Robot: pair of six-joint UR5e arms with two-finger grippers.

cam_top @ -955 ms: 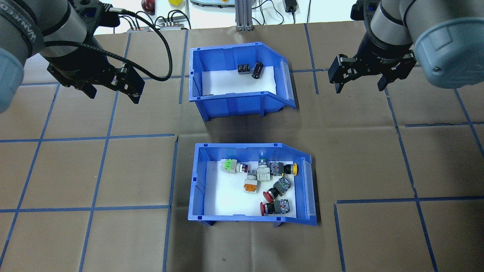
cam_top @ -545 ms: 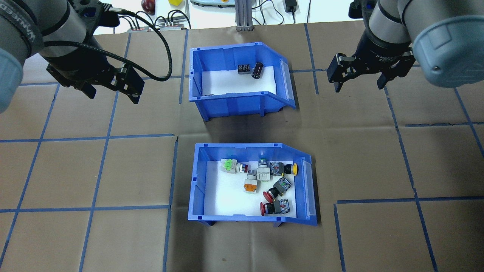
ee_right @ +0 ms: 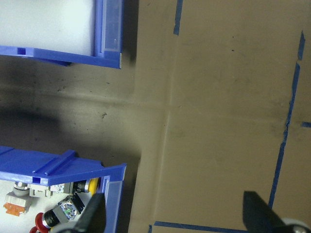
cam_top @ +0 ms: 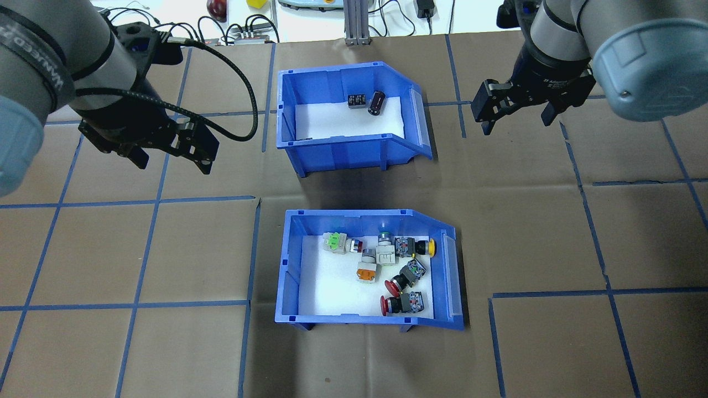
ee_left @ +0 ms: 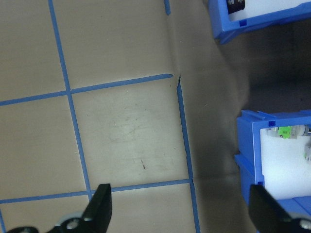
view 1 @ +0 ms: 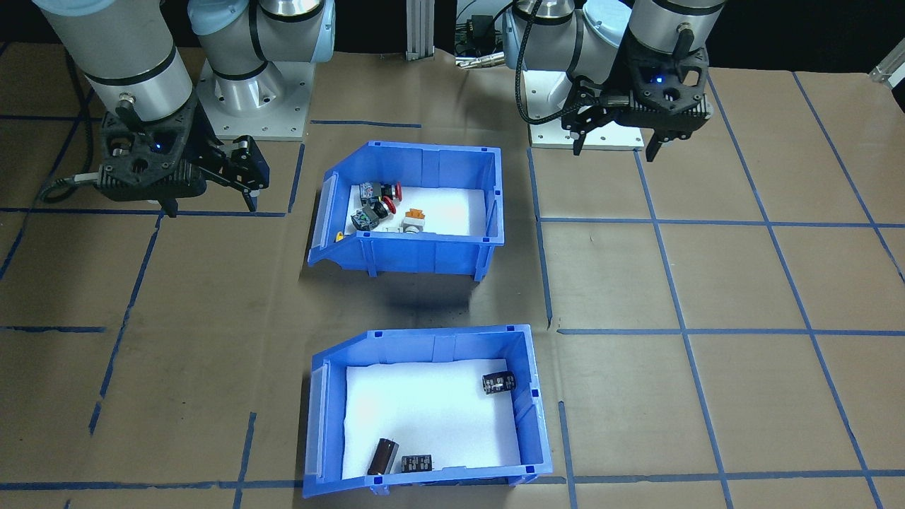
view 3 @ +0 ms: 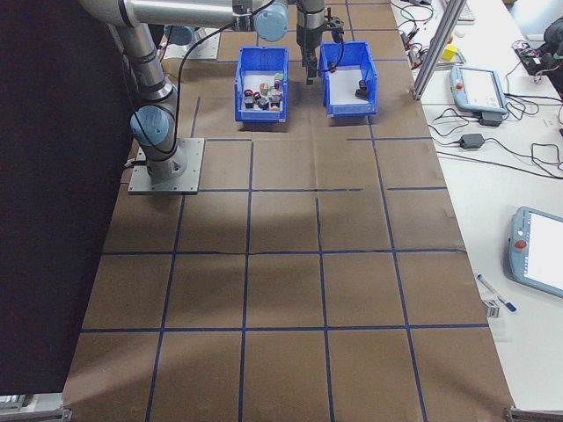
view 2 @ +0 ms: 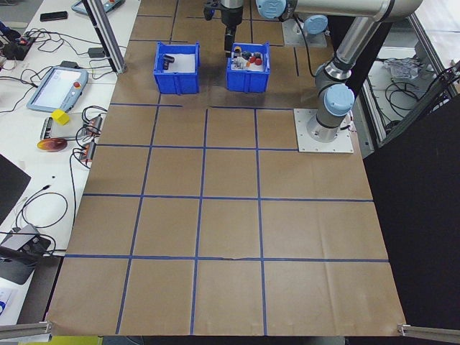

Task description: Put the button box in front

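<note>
So you've got the worktop [cam_top: 166, 249], brown paper w/ a blue tape grid, carrying two blue bins in its middle strip, one behind the other, well apart w/ bare paper between them.

Button box [cam_top: 287, 265] sits on the side nearer the robot base; in the front-facing view it's the upper bin [view 1: 424, 251]. White foam liner inside, w/ a loose cluster of push-buttons [cam_top: 387, 265]: red, yellow, orange, green caps, mostly toward its sloped open end. It rests flat on the worktop; neither hand touches it.

Capacitor bin [cam_top: 343, 149] is on the far side from the robot, toward the worktop's operator edge; the front-facing view shows it lowest [view 1: 527, 396]. A few black cylinders on its foam.

Left hand [cam_top: 170, 158] hovers over bare paper off the capacitor bin's closed end, well apart from both bins, fingers spread, nothing in them. Its wrist cam shows you both fingertips wide apart above the tape grid.

Right hand [cam_top: 515, 116] hangs off the capacitor bin's sloped end, near but not touching, fingers likewise spread, empty.

Beyond the operator edge: cables, a pendant [view 2: 56, 86] on the side bench.
</note>
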